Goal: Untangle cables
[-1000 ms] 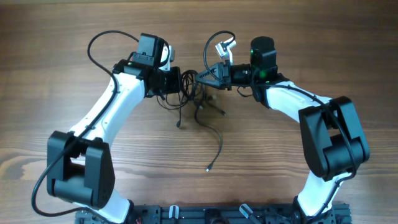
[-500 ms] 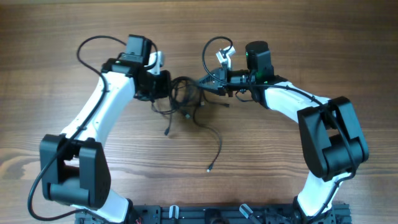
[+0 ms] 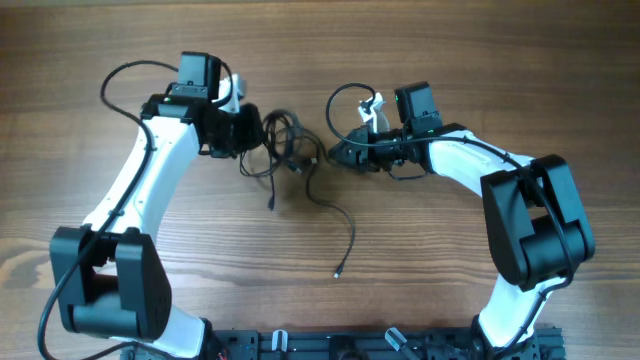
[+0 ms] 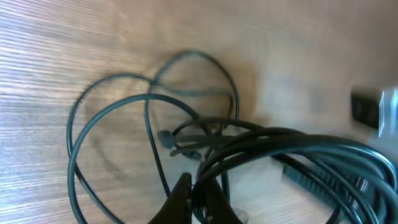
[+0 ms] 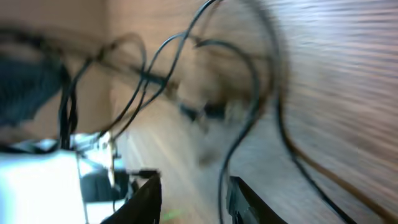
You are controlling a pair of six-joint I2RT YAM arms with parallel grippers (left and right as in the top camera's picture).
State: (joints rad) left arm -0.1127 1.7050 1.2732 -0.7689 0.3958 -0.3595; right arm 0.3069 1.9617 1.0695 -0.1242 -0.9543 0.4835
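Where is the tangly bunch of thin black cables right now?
In the overhead view, the bundle of thin black cables hangs above the wooden table between both arms, pinched by the left gripper, with the open right gripper close beside it.

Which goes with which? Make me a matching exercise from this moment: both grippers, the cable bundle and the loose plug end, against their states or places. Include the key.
Things:
1. left gripper
2. right gripper
3. cables
4. plug end

States or places:
A. fingers apart
B. looped in a tangle between the two grippers
C. lying alone at the tip of a trailing strand
D. pinched shut on a strand

Pairs: 1-D, 2-A, 3-B, 4-C
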